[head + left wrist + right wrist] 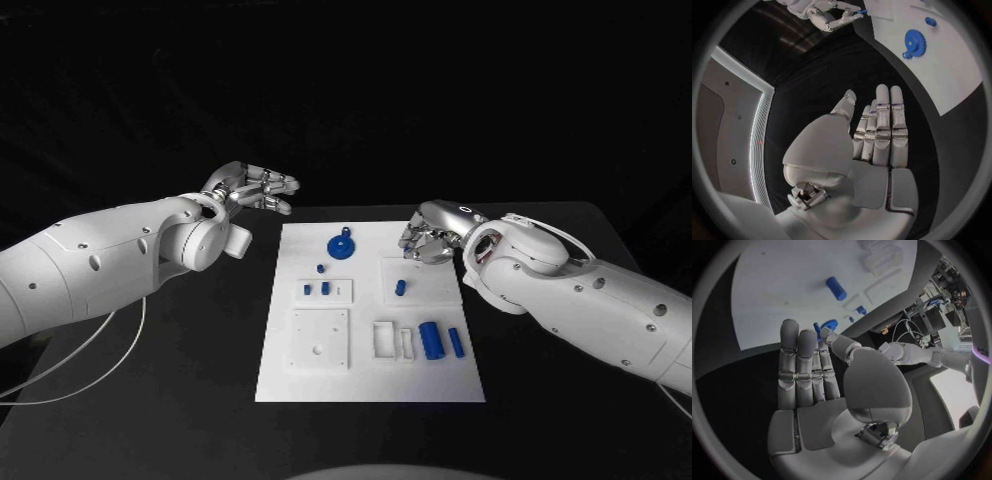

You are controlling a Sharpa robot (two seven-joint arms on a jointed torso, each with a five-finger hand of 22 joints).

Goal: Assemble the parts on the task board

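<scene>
- The task board (pixel 369 385) lies in the middle of the black worktop (pixel 188 400); everything below is placed relative to it.
- Left hand (pixel 254 188) hovers off the board's far left corner, over bare worktop. Its fingers are extended and apart, and it holds nothing.
- Right hand (pixel 431 236) hangs over the board's far right corner. The right wrist view shows a small blue part (pixel 819 330) at its fingertips, apparently pinched between thumb and a finger, so I judge it to be gripping that piece.
- On the board: a blue gear (pixel 342 246) near the far edge, a short blue peg (pixel 400 287) right of centre, and two small blue pieces (pixel 317 290) left of centre.
- Near the board's right side, a blue cylinder (pixel 430 338) and a slimmer blue pin (pixel 456 343) lie beside white slots (pixel 394 340).
- A white square plate (pixel 319 338) sits towards the board's near left.
- Progress, as a judgement: early. Most parts look loose or unseated, and one is in hand; nearly all the fitting remains.
- No brand, label or readable writing appears on the board or parts.
</scene>
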